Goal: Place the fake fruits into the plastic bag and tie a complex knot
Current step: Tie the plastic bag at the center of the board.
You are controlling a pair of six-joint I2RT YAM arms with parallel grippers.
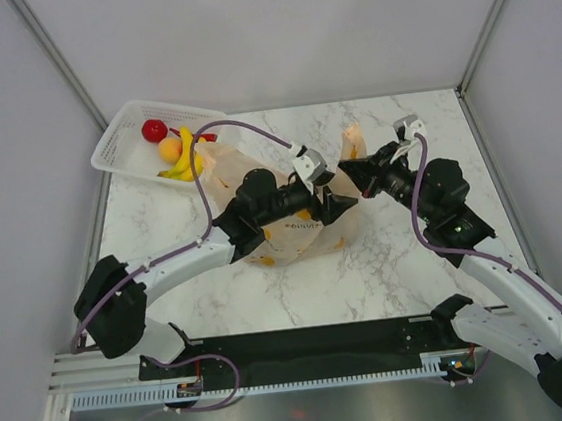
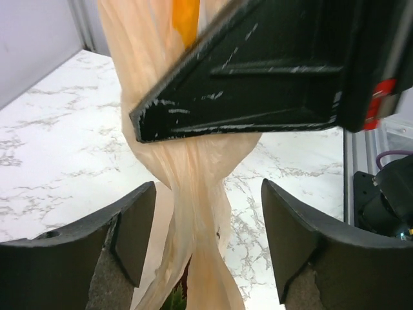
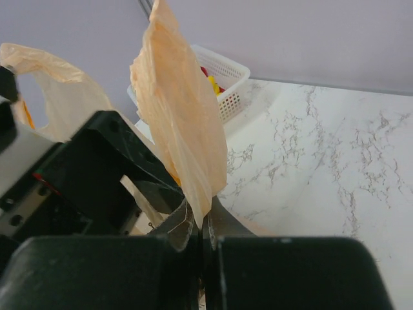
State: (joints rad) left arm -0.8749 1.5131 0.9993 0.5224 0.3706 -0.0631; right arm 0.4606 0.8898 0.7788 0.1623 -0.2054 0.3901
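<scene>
The peach plastic bag lies mid-table under both arms. My right gripper is shut on one of its handle strips, which stands up above the jaws. My left gripper is open, and the twisted bag neck hangs between its fingers without touching either pad. A green leafy fruit top shows inside the bag mouth. The right gripper's black finger crosses just above. A red apple, a peach and bananas lie in the basket. The knot is out of view.
The white lattice basket stands at the table's far left corner, also in the right wrist view as the basket. White walls close in the marble table on three sides. A purple cable arcs over the bag.
</scene>
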